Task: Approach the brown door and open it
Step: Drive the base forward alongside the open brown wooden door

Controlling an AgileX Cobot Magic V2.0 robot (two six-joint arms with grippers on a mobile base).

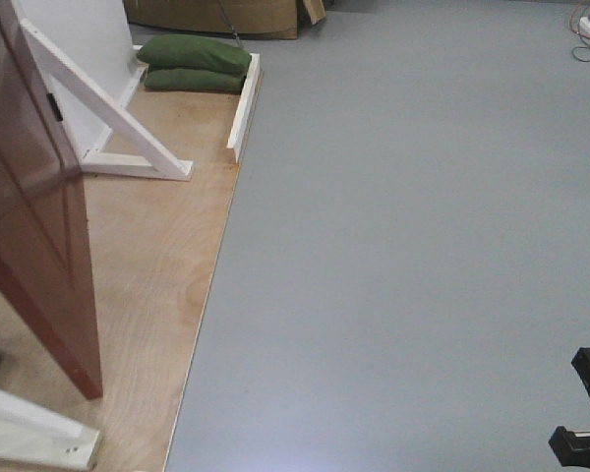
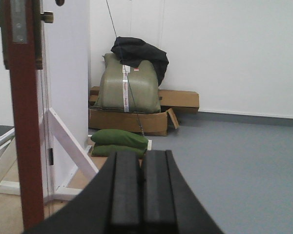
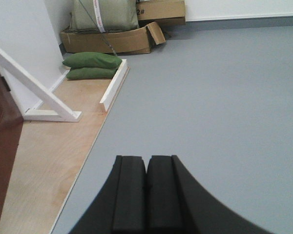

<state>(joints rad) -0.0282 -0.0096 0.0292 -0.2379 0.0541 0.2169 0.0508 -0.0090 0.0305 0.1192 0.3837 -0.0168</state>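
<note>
One brown door (image 1: 29, 197), angled off the white panel (image 1: 79, 39), bottom corner over the plywood platform (image 1: 167, 275) near its left edge. The left wrist view sees it edge-on. Two white braces (image 1: 108, 113) on the platform: one beyond the door, one at the near left corner. Two green sandbags (image 1: 192, 64) stacked at the far edge. Two claws, left gripper (image 2: 140, 161) and right gripper (image 3: 146, 163): pads pressed together, holding nothing, both clear of the door.
</note>
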